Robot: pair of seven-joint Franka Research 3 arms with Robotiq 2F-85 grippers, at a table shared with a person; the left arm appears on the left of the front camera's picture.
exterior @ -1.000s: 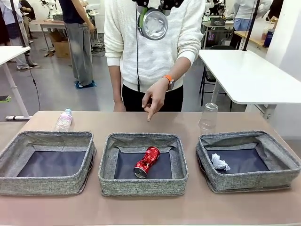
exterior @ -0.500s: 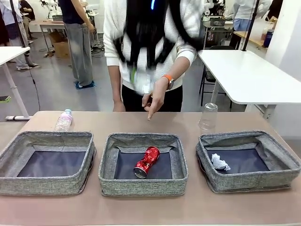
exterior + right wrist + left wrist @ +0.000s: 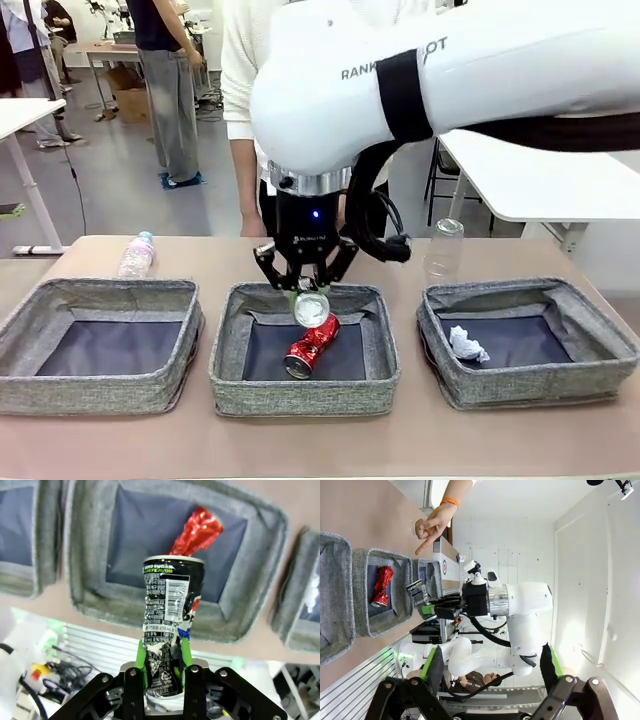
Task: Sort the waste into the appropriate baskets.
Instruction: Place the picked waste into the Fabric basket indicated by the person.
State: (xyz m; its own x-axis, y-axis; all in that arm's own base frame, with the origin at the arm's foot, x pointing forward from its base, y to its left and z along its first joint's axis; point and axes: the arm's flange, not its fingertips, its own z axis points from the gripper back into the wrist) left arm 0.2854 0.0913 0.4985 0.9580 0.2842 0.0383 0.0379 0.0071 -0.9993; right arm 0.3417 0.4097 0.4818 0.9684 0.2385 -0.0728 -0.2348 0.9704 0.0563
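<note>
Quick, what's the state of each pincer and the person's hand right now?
Left pincer: open, empty.
Right pincer: shut on the crushed black-and-silver can.
Person's hand: empty, finger pointing.

Wht arm (image 3: 330, 90), blk right gripper (image 3: 310, 292)

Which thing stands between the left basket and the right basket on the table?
In the front view, the middle basket lies there, with the crushed red can inside it. The right gripper holds a black-and-silver can above it.
</note>
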